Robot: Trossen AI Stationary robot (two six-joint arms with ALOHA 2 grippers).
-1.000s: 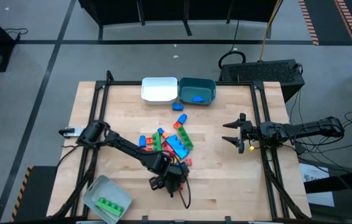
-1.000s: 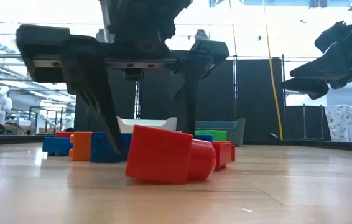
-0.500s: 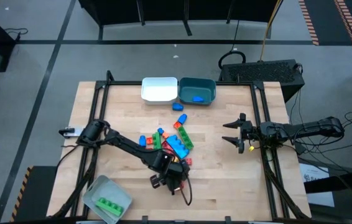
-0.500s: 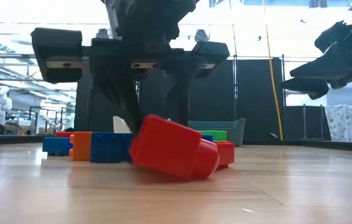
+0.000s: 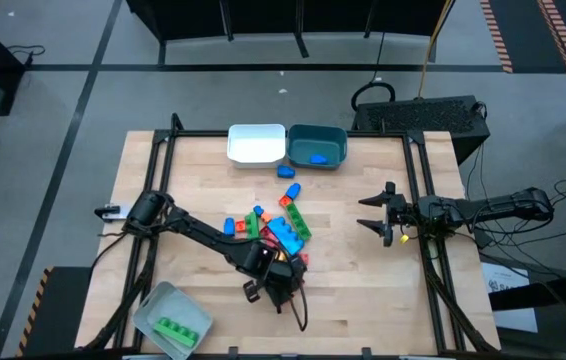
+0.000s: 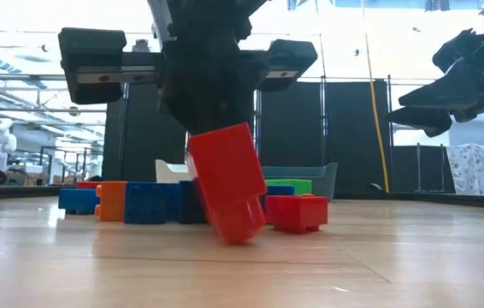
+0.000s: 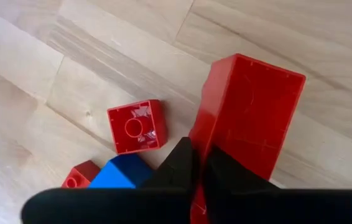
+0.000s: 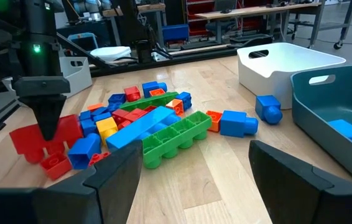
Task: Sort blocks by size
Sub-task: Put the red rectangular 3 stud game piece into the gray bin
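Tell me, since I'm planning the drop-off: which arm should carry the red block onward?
Left. Its claw is shut on the red block, tilting it; the right claw waits open near the table's edge.

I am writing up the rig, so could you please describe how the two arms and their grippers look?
Both arms are dark, slender and jointed. The left gripper has a wide black crossbar and black fingers. A black cable loops beneath it. The right gripper has two spread black fingers and a small yellow mark.

Wood table (image 5: pixel 363 280), brick pile (image 5: pixel 275 225) mid, white bin (image 5: pixel 256 144), teal bin (image 5: pixel 317 146), clear-grey bin (image 5: pixel 172 320)
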